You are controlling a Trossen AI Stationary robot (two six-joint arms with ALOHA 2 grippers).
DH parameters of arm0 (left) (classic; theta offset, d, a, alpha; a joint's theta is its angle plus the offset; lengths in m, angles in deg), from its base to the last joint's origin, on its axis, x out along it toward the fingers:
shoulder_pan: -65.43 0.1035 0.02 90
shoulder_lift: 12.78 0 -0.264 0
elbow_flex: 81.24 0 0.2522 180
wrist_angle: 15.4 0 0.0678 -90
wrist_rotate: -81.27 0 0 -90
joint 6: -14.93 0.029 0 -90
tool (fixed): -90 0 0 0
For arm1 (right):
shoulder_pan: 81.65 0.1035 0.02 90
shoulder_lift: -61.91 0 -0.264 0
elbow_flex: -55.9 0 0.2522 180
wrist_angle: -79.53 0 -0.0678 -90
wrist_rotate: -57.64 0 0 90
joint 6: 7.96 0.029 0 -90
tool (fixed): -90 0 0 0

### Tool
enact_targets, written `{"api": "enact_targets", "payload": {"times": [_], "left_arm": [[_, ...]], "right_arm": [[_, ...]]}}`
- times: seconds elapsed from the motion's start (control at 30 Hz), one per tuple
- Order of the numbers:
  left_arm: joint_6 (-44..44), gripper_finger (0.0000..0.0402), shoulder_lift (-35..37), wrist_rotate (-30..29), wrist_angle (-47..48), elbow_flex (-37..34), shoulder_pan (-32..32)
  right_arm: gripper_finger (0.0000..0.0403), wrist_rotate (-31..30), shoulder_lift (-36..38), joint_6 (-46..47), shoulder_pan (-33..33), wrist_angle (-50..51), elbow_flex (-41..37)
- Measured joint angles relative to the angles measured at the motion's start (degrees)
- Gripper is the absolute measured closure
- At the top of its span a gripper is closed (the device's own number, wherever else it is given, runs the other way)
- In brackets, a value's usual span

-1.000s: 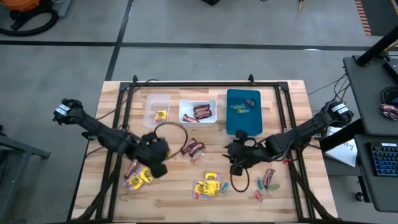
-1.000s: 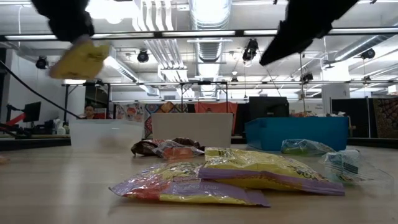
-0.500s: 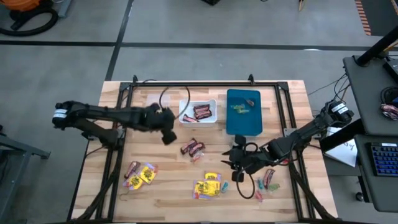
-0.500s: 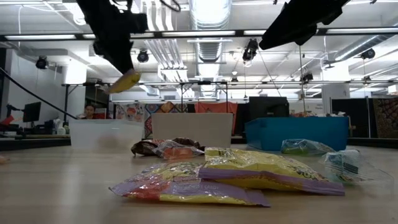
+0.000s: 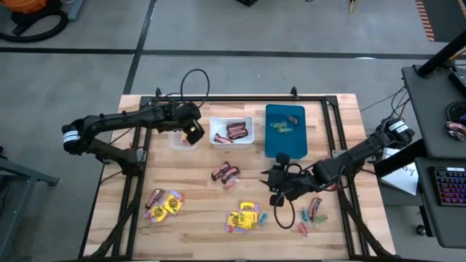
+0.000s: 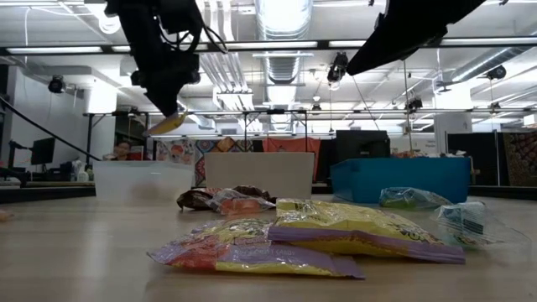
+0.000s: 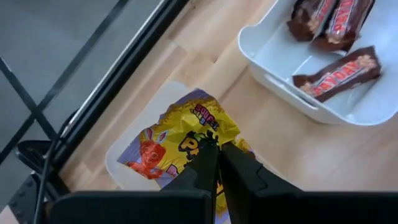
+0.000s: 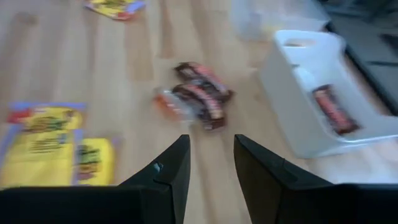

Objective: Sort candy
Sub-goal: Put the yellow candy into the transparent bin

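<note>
My left gripper (image 5: pixel 193 133) hovers over the clear bin (image 5: pixel 176 140) at the far left, shut on a yellow candy packet (image 7: pixel 186 134), which also shows in the low view (image 6: pixel 166 124). My right gripper (image 8: pixel 211 155) stands open and empty above the table's middle right (image 5: pixel 278 200), pointing toward loose brown-red bars (image 8: pixel 199 94). More yellow packets (image 5: pixel 244 216) (image 5: pixel 164 204) and small pieces (image 5: pixel 312 212) lie flat on the wooden table. My left gripper pinches the yellow packet between its two fingertips, at the part of the wrapper nearest the wrist (image 7: pixel 210 142). The fingers slant down from above. The packet hangs tilted below them (image 6: pixel 168 123), lifted clear, above the clear bin.
A white bin (image 5: pixel 231 140) holding brown-red bars and a blue bin (image 5: pixel 285 142) with small green pieces stand beside the clear bin along the far side. A black frame (image 5: pixel 218 97) runs around the table's edges. Bare wood lies between the candy heaps.
My left gripper has swung from above the table's near left toward the far edge, carrying the yellow packet clear of the table, and now stands over the clear bin. The packet stays hanging from the shut fingers.
</note>
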Motion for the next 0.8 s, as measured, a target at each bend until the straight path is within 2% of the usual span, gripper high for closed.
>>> {"api": "enact_targets", "payload": {"times": [0.17, 0.43, 0.67, 0.8], "left_arm": [[0.72, 0.0401, -0.67, 0.02, -0.11, -1.57, 0.18], [-3.1, 0.0401, -2.7, -0.18, -5.19, -9.55, 0.14], [-1.83, 0.0401, -3.03, -2.96, -6.09, -10.74, 0.71], [-1.74, 0.0401, -3.03, -2.99, -5.73, -10.42, 0.66]], "right_arm": [[0.0296, -2.2, 1.37, -1.29, -3.21, 0.85, 0.0], [0.0307, -2.12, 2.11, -1.71, -7.07, 0.32, 0.0], [0.0285, -1.86, 2.31, 0.72, -7.47, 0.17, 0.0], [0.0268, 1.41, 2.52, 4.31, -7.47, 0.16, 0.0]]}}
